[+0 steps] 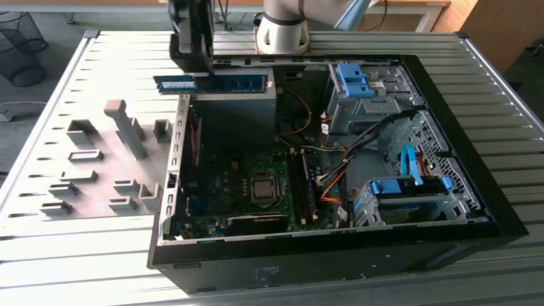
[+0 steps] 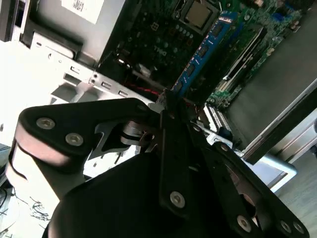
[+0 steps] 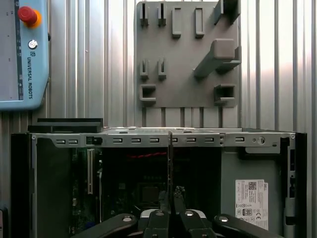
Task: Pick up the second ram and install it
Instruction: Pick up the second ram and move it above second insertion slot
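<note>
My gripper (image 1: 197, 71) hangs over the far left corner of the open computer case (image 1: 497, 210), shut on the second ram (image 1: 216, 83). It is a blue stick with a white label, held level and on edge above the case wall. In the second wrist view the ram (image 2: 203, 49) juts from the gripper (image 2: 166, 101) over the motherboard (image 2: 148, 34). In the first wrist view the ram (image 3: 171, 158) is edge-on, a thin dark line rising from the gripper (image 3: 171, 201). The memory slots (image 1: 302, 185) lie right of the processor socket (image 1: 264, 189).
A grey holder plate (image 1: 93, 185) with pale blocks lies on the slatted table at the exterior view's left. Inside the case are a grey power supply (image 1: 234, 111), blue drive cages (image 1: 357, 80) and cables (image 1: 336, 185). A teach pendant (image 3: 22, 54) rests on the table.
</note>
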Robot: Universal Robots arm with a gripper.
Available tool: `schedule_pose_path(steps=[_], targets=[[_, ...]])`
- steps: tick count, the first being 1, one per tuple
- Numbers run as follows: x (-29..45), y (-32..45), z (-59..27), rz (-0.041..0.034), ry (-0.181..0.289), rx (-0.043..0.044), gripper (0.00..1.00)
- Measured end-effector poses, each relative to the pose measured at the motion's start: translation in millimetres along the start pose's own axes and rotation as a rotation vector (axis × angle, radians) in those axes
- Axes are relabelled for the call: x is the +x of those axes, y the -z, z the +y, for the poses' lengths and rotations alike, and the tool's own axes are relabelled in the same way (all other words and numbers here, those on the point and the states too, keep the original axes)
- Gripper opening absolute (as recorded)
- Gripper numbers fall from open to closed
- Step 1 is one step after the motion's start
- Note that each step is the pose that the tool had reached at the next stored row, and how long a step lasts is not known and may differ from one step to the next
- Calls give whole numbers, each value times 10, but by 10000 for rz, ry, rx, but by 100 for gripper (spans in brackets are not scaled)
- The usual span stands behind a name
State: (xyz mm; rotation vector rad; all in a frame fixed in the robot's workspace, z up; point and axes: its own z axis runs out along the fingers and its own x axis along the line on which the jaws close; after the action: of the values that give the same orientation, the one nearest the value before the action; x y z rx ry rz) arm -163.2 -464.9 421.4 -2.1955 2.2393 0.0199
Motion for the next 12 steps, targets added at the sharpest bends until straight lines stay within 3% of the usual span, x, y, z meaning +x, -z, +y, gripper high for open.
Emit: schedule_pose_path(steps=[12], targets=[[-10, 3, -503, 1, 0, -25, 14]])
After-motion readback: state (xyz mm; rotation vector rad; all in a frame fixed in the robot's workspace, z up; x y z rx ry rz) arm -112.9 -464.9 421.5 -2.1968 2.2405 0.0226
